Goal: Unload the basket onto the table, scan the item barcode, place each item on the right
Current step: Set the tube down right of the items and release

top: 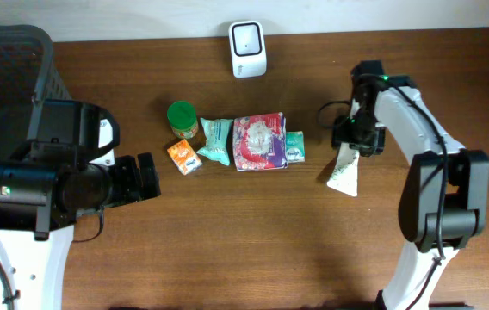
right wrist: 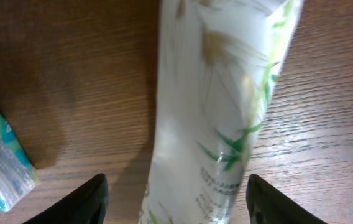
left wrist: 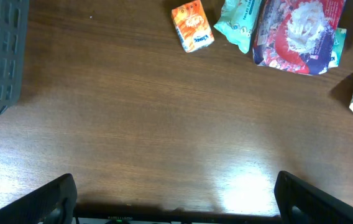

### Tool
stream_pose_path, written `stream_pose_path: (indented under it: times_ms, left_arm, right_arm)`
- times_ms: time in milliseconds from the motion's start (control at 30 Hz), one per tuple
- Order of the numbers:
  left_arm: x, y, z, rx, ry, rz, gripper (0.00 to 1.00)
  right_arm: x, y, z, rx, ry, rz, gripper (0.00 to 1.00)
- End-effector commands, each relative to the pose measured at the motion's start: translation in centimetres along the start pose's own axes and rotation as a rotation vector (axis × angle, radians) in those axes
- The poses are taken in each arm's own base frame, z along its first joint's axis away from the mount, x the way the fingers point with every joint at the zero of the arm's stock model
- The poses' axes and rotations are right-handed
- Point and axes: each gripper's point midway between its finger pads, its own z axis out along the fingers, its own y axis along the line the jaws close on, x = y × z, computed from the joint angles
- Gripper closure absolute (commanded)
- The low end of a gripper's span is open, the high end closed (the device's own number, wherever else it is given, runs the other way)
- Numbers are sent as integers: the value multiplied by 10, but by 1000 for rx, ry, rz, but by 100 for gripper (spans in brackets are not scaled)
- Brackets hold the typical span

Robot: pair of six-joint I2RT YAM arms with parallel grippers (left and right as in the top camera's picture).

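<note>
Overhead view says it plainly: my right claw (top: 349,144) is the one on this job. The white pouch with green leaf print (top: 344,175) lies flat on the table (top: 253,250), its near end sticking out toward me from under the claw, which is over its middle.

From the right wrist view, that long axis passes up the middle between my two fingers (right wrist: 86,200), crosswise to the line they close along. The claw stands apart, straddling the pouch's middle. I see bare wood between one finger and the pouch's edge, while the other finger sits just beside the opposite edge. I judge nothing is clamped yet. The pouch widens away from me, but closing here would take it across its middle.

My left claw (top: 147,177) is spread wide over bare table, well apart from the pouch, with the row of other packets (top: 259,142) between it and the item. It has no part in this reach.

The white scanner (top: 248,48) stands off to my right claw's left and farther out on the table, beyond that row of packets. So the carry would go sideways past them. I cannot find a barcode on the face that shows, so I may need to turn the pouch before presenting it.
</note>
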Motion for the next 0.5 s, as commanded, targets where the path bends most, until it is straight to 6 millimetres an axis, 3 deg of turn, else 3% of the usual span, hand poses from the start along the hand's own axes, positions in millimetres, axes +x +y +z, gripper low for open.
stream_pose_path:
  times_ms: [0,167,267,467]
  left_arm:
    - [0,1,-3,-3,-14,8,1]
    - [0,1,-3,-3,-14,8,1]
    - [0,1,-3,-4,-14,8,1]
    - [0,1,-3,-3,-14,8,1]
  right_arm:
    - [-11,-13,-23,257,-130,10,31]
    - [-14,21,-32,348,-260,8,32]
    - [-18,42,-26,351,-304,-33,32]
    - [-20,39,-19,354,-297,-25,31]
